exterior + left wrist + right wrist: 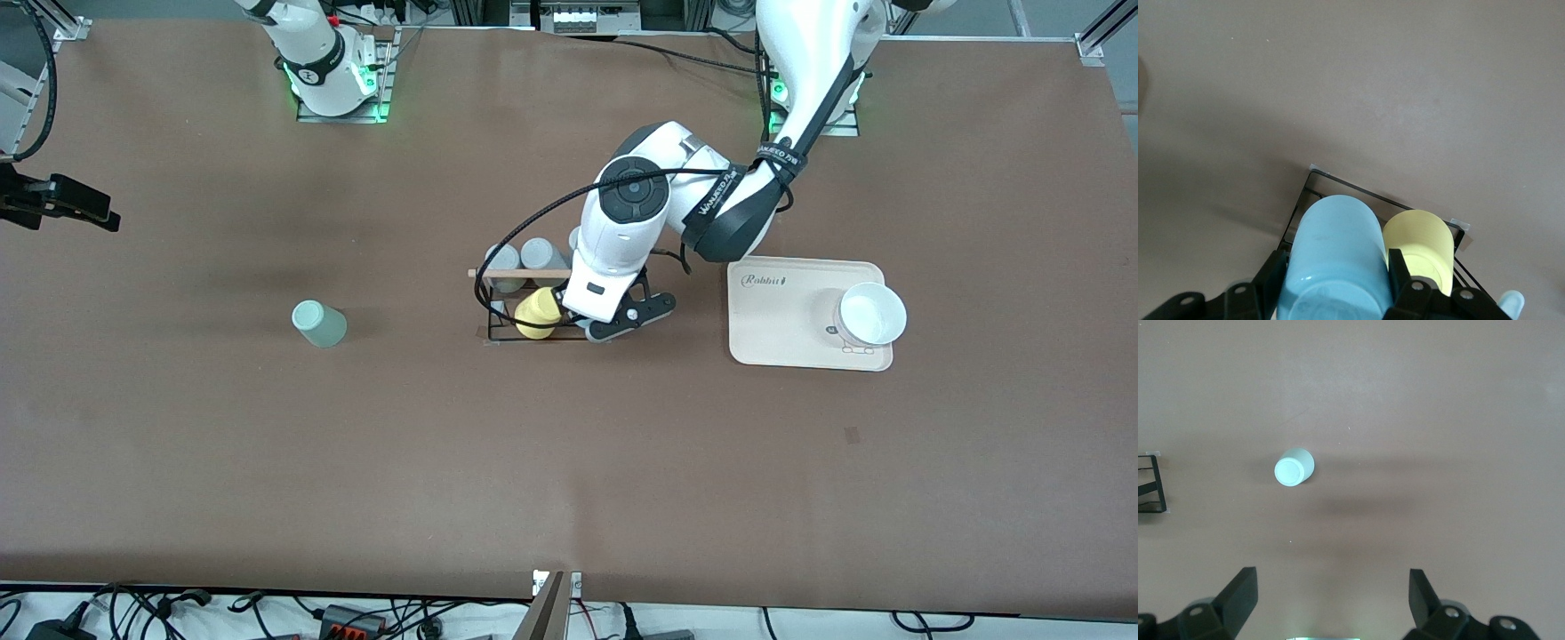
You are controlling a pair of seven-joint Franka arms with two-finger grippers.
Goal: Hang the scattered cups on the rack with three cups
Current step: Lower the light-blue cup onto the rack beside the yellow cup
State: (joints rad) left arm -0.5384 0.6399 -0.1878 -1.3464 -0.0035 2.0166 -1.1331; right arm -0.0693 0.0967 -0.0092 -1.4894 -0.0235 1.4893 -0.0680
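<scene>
My left gripper (1335, 280) is shut on the light blue cup (1338, 260), one black finger on each side of it. It holds the cup over the black wire rack (1338, 181), right beside the yellow cup (1421, 243) that sits on the rack. In the front view the left hand (613, 311) covers the blue cup at the rack (494, 313). The mint green cup (318, 324) stands on the table toward the right arm's end. My right gripper (1331, 600) hangs open and empty high over the table, with the mint cup (1293, 468) below it.
Two grey cups (505, 267) (542, 256) hang by the rack's wooden rod (516, 273). A cream tray (782, 329) carrying a white bowl (871, 314) sits toward the left arm's end. Cables run along the table edge nearest the camera.
</scene>
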